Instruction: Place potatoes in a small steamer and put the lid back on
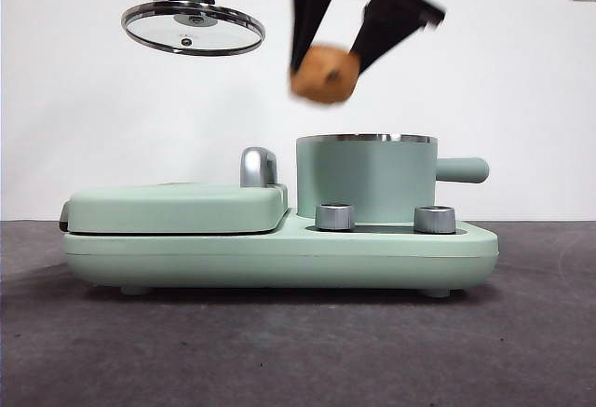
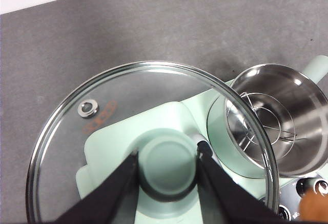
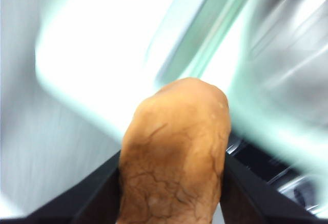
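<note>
No legible txt, brand, no. or sign anywhere: the only marking is a faint orange print on the glass lid (image 2: pixel 148 147), beside its small steel vent, seen in the left wrist view and too blurred to read.

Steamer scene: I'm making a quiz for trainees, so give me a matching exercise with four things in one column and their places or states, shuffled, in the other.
Things:
1. lid
2. potato
3. steamer pot
4. griddle cover

States:
A. lying flat on the appliance, beside the pot
B. held in the air by its knob, in the left hand
C. uncovered, with a wire rack inside
D. gripped in the right hand, above the appliance, not yet in the pot

Pairs: 1-B, 2-D, 3-C, 4-A
</note>
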